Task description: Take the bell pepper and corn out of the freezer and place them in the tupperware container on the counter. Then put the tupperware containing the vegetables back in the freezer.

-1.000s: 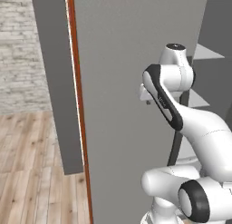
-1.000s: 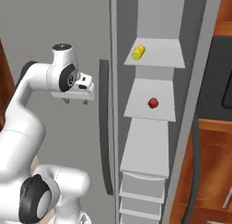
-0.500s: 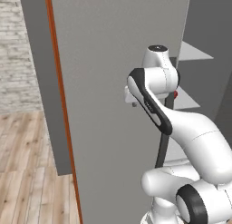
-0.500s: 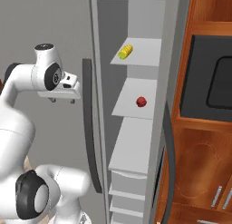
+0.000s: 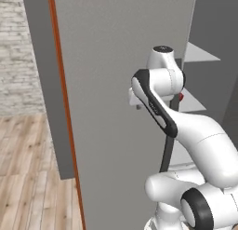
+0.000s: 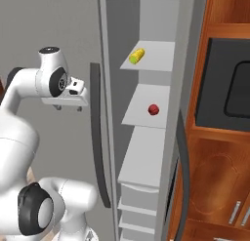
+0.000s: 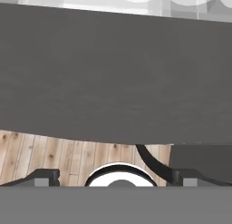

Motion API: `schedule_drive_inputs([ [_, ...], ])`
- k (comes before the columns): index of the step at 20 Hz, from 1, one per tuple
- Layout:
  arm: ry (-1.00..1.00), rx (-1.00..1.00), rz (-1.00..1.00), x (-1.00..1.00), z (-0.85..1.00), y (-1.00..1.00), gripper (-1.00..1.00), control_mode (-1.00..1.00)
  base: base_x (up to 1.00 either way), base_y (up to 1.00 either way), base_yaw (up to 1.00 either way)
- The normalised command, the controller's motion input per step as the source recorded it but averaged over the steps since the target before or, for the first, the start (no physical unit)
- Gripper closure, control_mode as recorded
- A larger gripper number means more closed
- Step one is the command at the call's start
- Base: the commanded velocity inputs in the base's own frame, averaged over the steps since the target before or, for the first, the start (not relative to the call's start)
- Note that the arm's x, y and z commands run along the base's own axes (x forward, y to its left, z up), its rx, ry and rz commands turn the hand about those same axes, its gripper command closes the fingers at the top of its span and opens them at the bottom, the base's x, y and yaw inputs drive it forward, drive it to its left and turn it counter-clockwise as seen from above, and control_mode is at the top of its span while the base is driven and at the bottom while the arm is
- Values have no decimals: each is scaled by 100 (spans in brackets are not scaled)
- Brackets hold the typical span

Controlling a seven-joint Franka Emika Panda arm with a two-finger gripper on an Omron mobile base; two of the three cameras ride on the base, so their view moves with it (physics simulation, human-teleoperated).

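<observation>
The freezer [image 6: 146, 20] stands with its door [image 5: 121, 84] swung wide. Inside, the yellow corn [image 6: 136, 56] lies on an upper shelf and the red bell pepper [image 6: 153, 109] on the shelf below; a sliver of the pepper [image 5: 180, 97] shows past my arm. My gripper [image 6: 68, 108] hangs open and empty in front of the door, left of its dark vertical handle [image 6: 97, 137], well apart from both vegetables. In the hand view the gripper [image 7: 115, 177] faces the grey door [image 7: 113, 73]. The tupperware container and counter are out of view.
A wooden cabinet with a dark built-in oven [image 6: 229, 89] borders the freezer's right side. Pale drawers [image 6: 139, 206] fill the freezer's lower part. Wooden floor [image 5: 28, 168] and a brick wall [image 5: 18, 52] lie left of the door.
Both base views have shifted with the base: the door looms nearer, and the wooden cabinet and oven now fill more of the right view. My gripper stays open beside the handle.
</observation>
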Motion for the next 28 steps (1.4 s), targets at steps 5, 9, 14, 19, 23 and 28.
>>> schedule_drive_inputs([
  [5, 0, 0, 0, 0, 0, 0, -100, 100, -1, 9, 5],
  [9, 0, 0, 11, -29, -1, 33, -100, -100, 0, 0, 0],
  [14, -7, 0, 8, -70, 0, 22, -100, -100, 0, 0, 0],
  [19, -8, 0, -8, -64, 0, -60, -100, -100, 0, 0, 0],
  [23, -3, 0, -15, -8, 0, -79, -100, -100, 0, 0, 0],
  [28, 0, 0, 0, 0, 0, 0, -100, 100, 0, -90, -13],
])
